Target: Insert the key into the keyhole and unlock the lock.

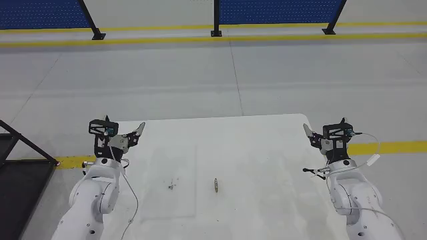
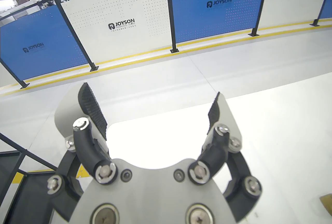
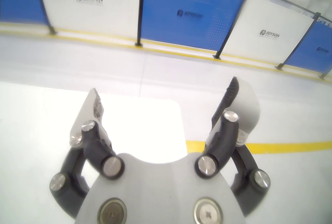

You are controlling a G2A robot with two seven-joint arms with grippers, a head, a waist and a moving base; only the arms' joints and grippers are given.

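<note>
key (image 1: 171, 186) and lock (image 1: 215, 185) are being left untouched, apart, on table (image 1: 267, 160) | both jaws are being held wide, empty | insertion, unlocking pending

The tabletop (image 1: 267, 147) is seen as a smooth white surface with a soft sheen. On the left gripper (image 2: 151, 94), pale brushed-metal plates are joined by matt black plastic links and shiny screws, and its pads (image 2: 92, 111) are faced with black ribbed rubber. The same finishes are shown on the right gripper (image 3: 163, 86). A small irregular piece (image 1: 171, 186) and a small oblong piece (image 1: 215, 185) near the tabletop's near edge look like dull grey metal.
</note>
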